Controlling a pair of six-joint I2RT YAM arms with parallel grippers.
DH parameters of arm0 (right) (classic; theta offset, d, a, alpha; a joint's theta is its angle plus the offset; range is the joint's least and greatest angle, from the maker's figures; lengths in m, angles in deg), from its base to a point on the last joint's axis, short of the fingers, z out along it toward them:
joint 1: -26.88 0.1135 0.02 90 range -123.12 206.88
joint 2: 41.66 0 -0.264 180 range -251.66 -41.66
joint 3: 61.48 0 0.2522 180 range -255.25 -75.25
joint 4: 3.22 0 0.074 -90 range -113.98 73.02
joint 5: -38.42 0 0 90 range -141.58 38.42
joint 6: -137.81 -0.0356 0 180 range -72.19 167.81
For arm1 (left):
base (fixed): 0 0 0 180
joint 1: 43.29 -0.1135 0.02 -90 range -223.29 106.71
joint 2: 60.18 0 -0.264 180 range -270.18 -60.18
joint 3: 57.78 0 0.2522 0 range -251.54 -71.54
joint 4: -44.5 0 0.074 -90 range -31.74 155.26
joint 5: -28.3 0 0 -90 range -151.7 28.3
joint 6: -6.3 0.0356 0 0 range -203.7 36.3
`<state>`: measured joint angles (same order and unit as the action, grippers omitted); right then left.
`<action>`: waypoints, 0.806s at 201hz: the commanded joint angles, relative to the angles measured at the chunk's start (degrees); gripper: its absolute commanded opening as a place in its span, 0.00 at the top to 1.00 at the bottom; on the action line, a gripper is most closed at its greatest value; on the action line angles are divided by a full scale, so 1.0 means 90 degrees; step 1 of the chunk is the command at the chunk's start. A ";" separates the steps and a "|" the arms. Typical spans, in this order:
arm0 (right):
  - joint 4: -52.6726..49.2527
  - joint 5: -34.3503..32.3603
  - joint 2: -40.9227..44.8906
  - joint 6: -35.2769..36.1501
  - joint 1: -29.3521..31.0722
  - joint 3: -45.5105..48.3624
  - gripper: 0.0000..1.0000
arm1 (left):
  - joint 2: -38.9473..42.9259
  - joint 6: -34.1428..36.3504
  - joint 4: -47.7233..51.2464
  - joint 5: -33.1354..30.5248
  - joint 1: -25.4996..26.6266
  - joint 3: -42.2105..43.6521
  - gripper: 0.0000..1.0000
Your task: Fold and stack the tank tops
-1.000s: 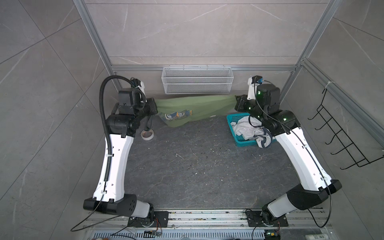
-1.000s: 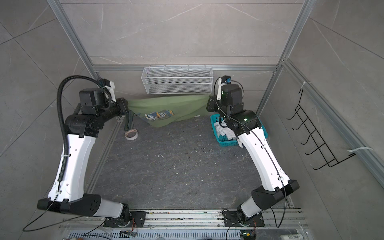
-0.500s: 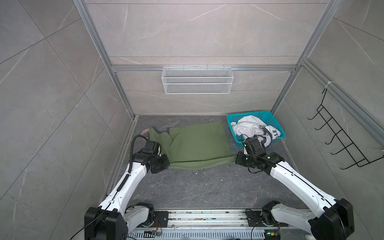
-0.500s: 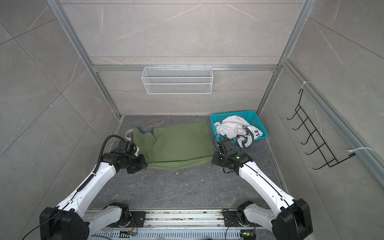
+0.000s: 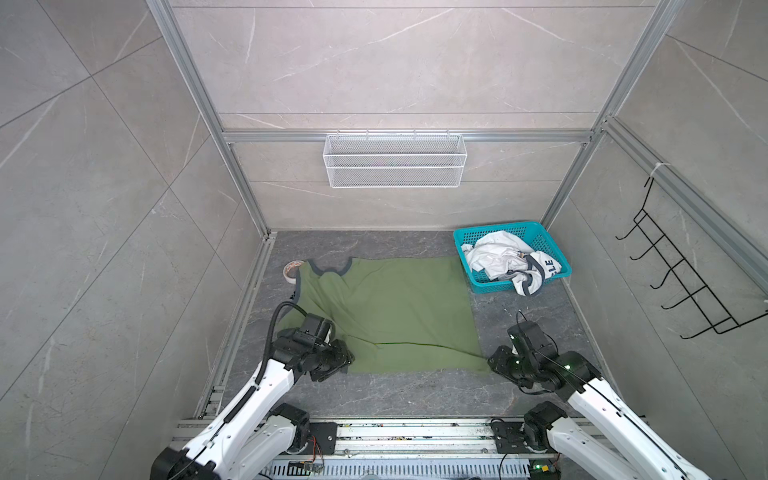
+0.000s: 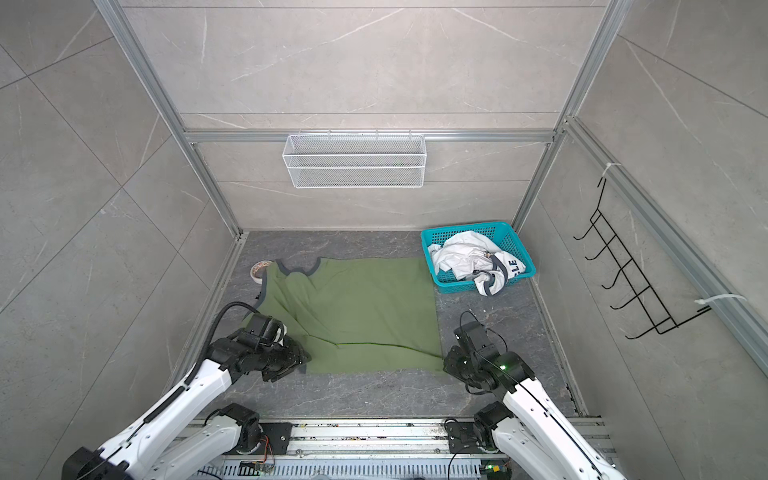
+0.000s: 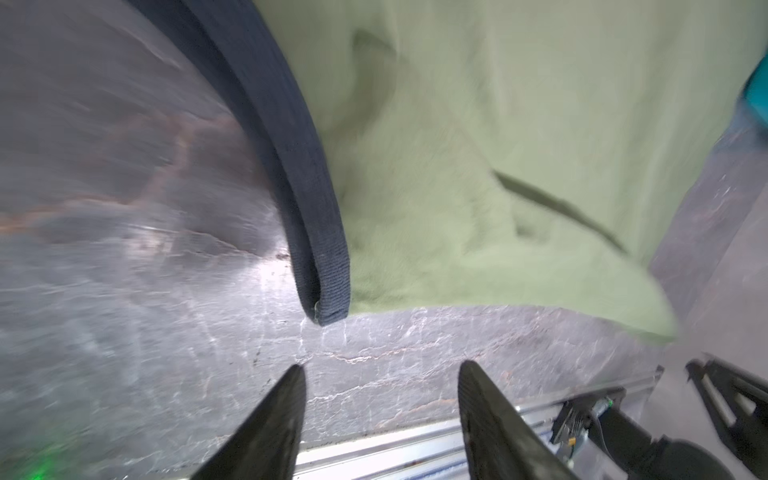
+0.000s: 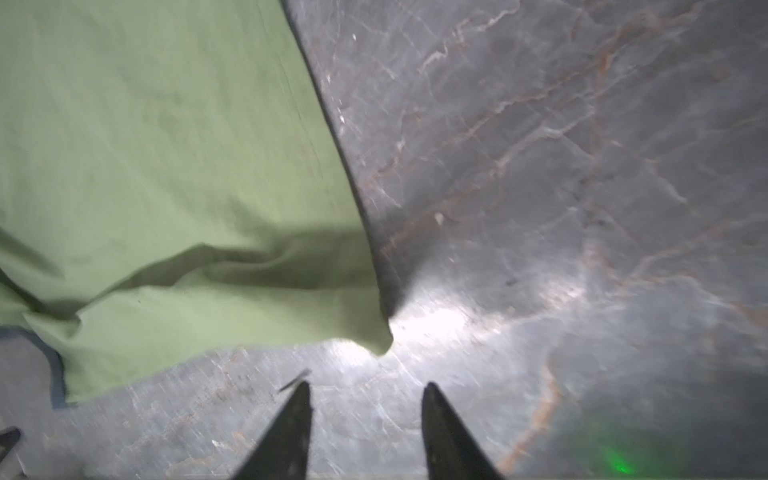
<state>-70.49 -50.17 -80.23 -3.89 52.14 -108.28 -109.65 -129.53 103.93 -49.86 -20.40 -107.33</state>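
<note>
One grey, marble-veined bench (image 5: 415,395) carries the scene. Spread flat across its middle lies the olive green tank top (image 5: 395,316), dark grey trim showing at its far left corner and a long crease running near its front edge. At the back right stands a teal basket (image 5: 488,286), with the white tank top (image 5: 498,259) crumpled inside and spilling over the front rim. Low at the olive top's two front corners, the left gripper (image 7: 380,365) and right gripper (image 8: 368,386) both stand parted and empty, cloth just ahead of each. A tape roll (image 5: 291,269) sits just beside the trim.
</note>
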 commanded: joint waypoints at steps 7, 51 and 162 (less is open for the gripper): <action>-0.1051 -0.0222 0.0499 -0.0104 -0.0006 -0.0414 0.36 | 0.0402 -0.0011 0.0656 -0.1004 0.0015 -0.0899 0.35; -0.0296 0.0037 -0.0297 0.0381 0.0004 -0.0966 0.35 | -0.0651 0.0168 -0.0230 -0.0476 0.0176 -0.1578 0.38; 0.1834 0.0352 -0.1953 0.0500 0.0576 -0.0528 0.31 | -0.2626 -0.1142 -0.0993 -0.2555 0.2212 -0.0482 0.33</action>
<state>-58.54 -47.22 -94.88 -1.62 56.44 -113.59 -132.12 -135.58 94.16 -62.96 -0.55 -112.88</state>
